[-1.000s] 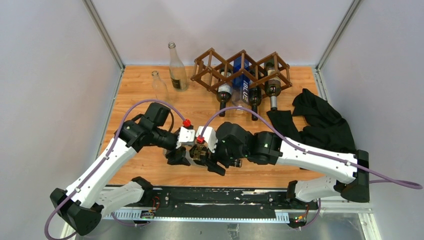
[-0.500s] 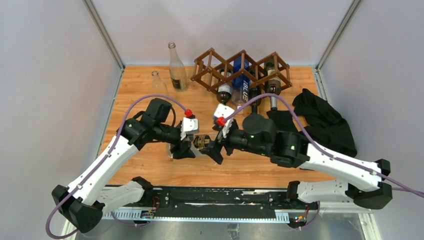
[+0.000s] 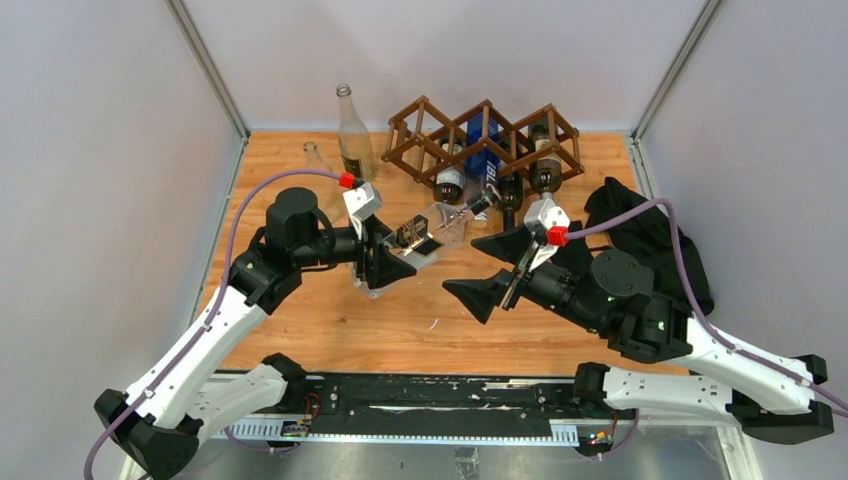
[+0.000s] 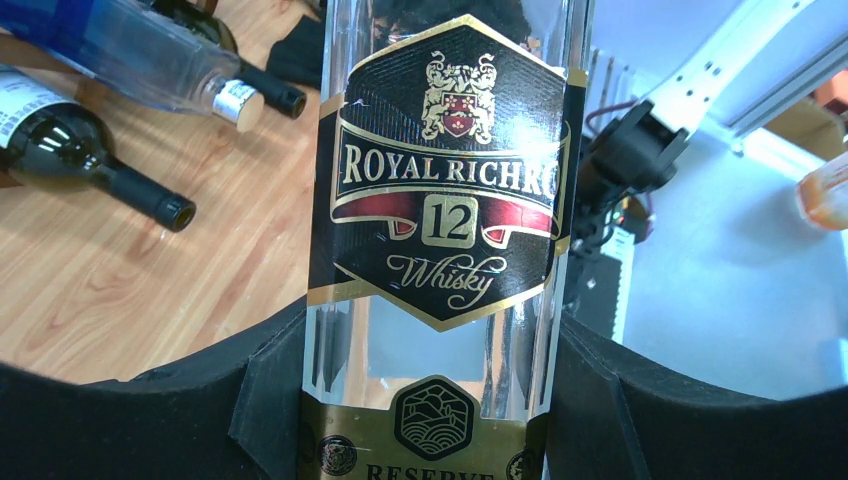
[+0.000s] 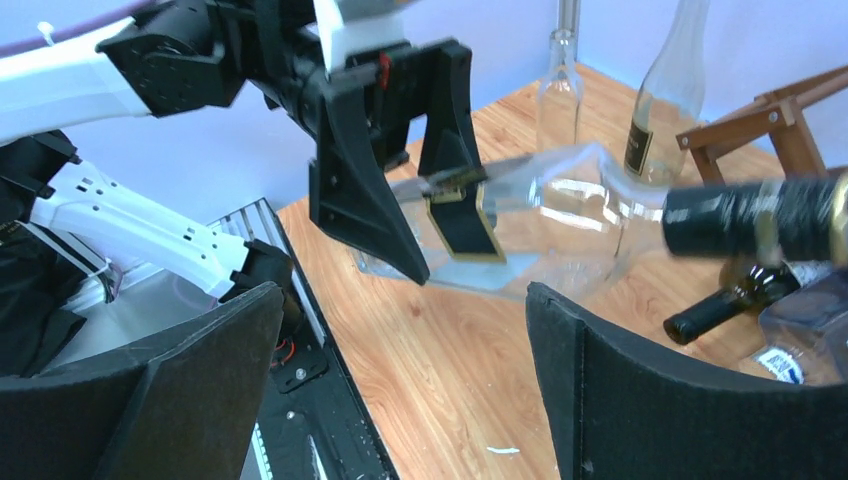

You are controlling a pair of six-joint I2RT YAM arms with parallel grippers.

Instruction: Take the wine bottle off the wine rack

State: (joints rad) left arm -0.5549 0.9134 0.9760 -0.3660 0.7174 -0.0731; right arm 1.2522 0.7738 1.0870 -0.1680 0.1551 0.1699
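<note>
Since 1 second ago our right arm has let go of the whisky-labelled bottle (image 3: 430, 228) and drawn back to the right. Our left arm has swung that bottle toward the wine rack (image 3: 487, 135).

We see the wooden worktop (image 3: 340, 330), with the rack at its far edge. Right of the rack, on its near side, lies a crumpled black cloth (image 3: 650, 250).

Our left gripper (image 3: 398, 252) has its 2 fingers clamped on the clear body of the whisky-labelled bottle. That bottle is out of the rack, on the near side of it, tilted with its neck pointing at the rack. Its base is clear of the worktop.

Our right gripper (image 3: 462, 265) is also on the near side of the rack, fingers spread wide, holding nothing, apart from the bottle.

In the rack lie 4 bottles, necks toward us: 3 dark bottles (image 3: 448, 182) and 1 blue bottle (image 3: 484, 160).

Left of the rack stand a tall clear bottle (image 3: 354, 135) and, further left, a short clear bottle (image 3: 316, 165).
</note>
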